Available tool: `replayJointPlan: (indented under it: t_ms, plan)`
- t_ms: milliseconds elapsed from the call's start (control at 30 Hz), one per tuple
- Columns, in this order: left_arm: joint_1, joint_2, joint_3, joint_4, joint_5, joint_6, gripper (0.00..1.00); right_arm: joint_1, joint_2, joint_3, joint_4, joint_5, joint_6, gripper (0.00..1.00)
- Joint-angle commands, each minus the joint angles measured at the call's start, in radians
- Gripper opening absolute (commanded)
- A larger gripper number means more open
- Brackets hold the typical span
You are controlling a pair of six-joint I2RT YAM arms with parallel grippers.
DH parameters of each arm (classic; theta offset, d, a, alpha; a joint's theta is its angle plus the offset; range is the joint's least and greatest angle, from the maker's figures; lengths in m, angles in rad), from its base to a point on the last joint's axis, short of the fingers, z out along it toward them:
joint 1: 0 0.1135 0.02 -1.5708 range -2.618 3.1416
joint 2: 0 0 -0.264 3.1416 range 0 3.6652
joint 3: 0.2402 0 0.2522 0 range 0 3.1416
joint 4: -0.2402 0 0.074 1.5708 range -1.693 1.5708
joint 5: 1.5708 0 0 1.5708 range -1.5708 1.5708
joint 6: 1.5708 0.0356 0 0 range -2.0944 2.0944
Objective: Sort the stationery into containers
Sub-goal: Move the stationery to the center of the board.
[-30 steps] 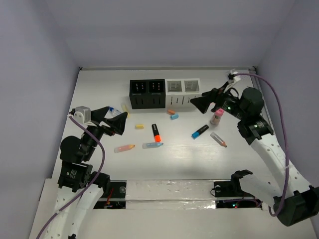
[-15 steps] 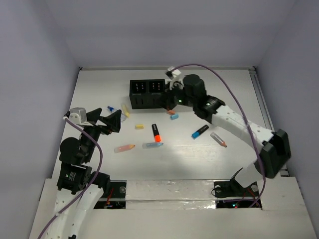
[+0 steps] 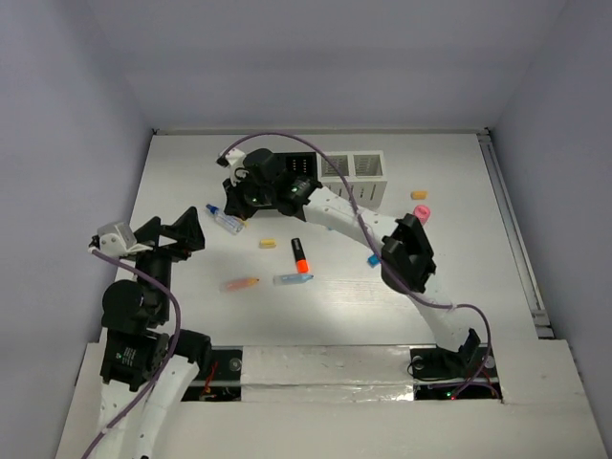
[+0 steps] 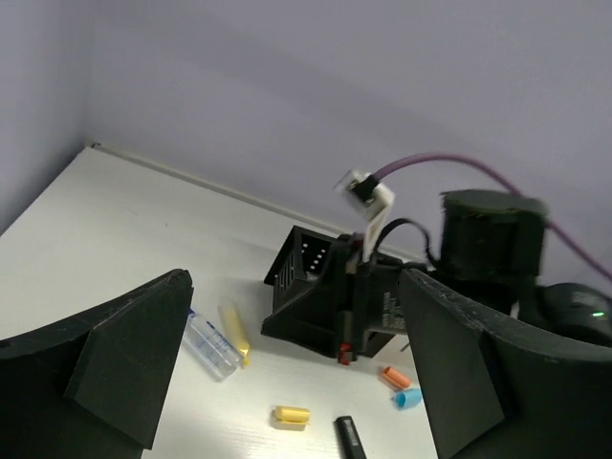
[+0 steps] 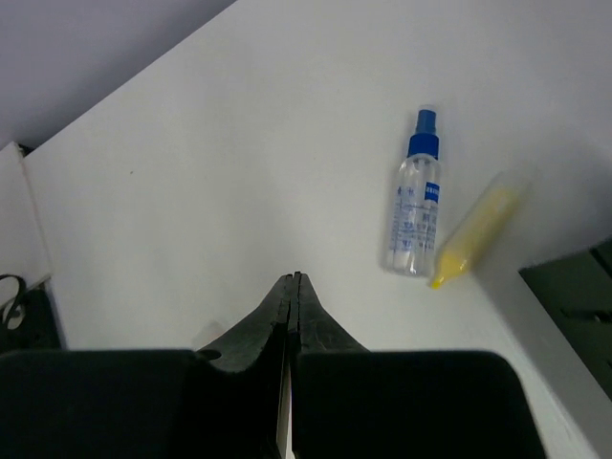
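Right pincer (image 5: 293, 279) clenched, yellow crayon (image 5: 475, 229) ahead and right of it; left pincer (image 4: 296, 277) released, well apart.

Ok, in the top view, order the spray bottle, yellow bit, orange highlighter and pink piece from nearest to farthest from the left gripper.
From the left gripper:
1. spray bottle, just to its right.
2. yellow bit, mid-table.
3. orange highlighter, right of the bit.
4. pink piece, far right side.
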Motion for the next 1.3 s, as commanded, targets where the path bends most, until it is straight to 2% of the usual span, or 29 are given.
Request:
replayJointPlan:
  t_ms: [0,67,100,133,200,233,333,433,767,1267]
  plan:
    - [0.016,-0.046,0.05,0.018,-0.098,-0.009,0.86,-0.008,0.108,0.169,-0.043,-0.007,-0.035,0.03]
    - [0.026,-0.072,0.045,0.04,-0.113,-0.004,0.83,0.001,0.158,0.225,-0.013,0.001,-0.027,0.07]
    - [0.026,-0.086,0.042,0.041,-0.112,-0.004,0.83,0.013,0.187,0.305,-0.016,0.016,-0.034,0.1]
    - [0.026,-0.088,0.042,0.04,-0.109,-0.004,0.83,0.022,0.248,0.352,-0.034,0.054,-0.05,0.2]
    - [0.026,-0.083,0.039,0.04,-0.103,-0.003,0.83,0.022,0.306,0.43,-0.043,0.09,-0.072,0.3]
    - [0.026,-0.083,0.036,0.04,-0.092,-0.003,0.83,0.033,0.345,0.462,-0.024,0.123,-0.093,0.39]
    - [0.026,-0.086,0.036,0.044,-0.072,-0.006,0.83,0.044,0.374,0.458,0.018,0.197,-0.112,0.53]
    - [0.026,-0.085,0.034,0.048,-0.055,-0.006,0.83,0.053,0.402,0.437,0.043,0.248,-0.147,0.6]
    - [0.026,-0.082,0.03,0.058,-0.017,-0.007,0.83,0.071,0.465,0.447,0.055,0.34,-0.192,0.65]
    - [0.026,-0.086,0.027,0.067,0.022,-0.007,0.83,0.099,0.494,0.403,0.046,0.371,-0.212,0.67]
